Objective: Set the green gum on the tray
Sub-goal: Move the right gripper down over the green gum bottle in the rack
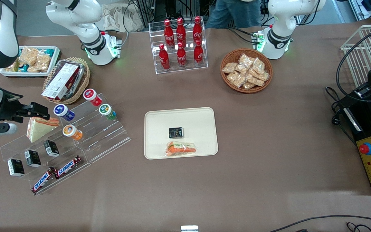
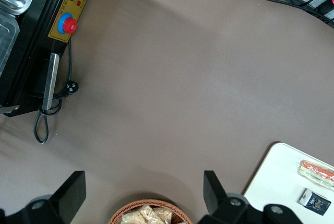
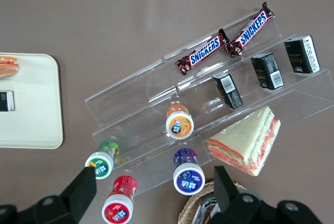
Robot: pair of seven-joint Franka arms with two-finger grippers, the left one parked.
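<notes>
gripper (image 1: 39, 111) sits at the left edge of the front view, above the stepped clear display rack (image 1: 85, 141), over the wrapped sandwich (image 1: 40, 128) on it. fingers spread wide, nothing between them; wrist view shows both fingers (image 3: 83, 190) apart with the gum bottles in the gap. green gum (image 1: 107, 111) lies on its side on the rack's upper step, left of frame centre in the front view, lid toward the front camera, untouched. red gum (image 1: 92, 96) is one step higher, blue gum (image 1: 63, 111) beside the sandwich, orange gum (image 1: 72, 132) a step lower. three small black boxes (image 1: 32, 158) sit lower on the rack, and two snickers bars (image 1: 56, 174) on the lowest step, nearest the front camera. tray (image 1: 153, 151) lies flat on the counter (image 1: 269, 154) in mid frame, well apart from the rack. it carries a small black packet (image 1: 175, 132) and a second wrapped sandwich (image 1: 181, 149). cola bottle rack (image 1: 180, 45) at top centre of the front view, wicker basket of snack packets (image 1: 246, 71) to its right.
</notes>
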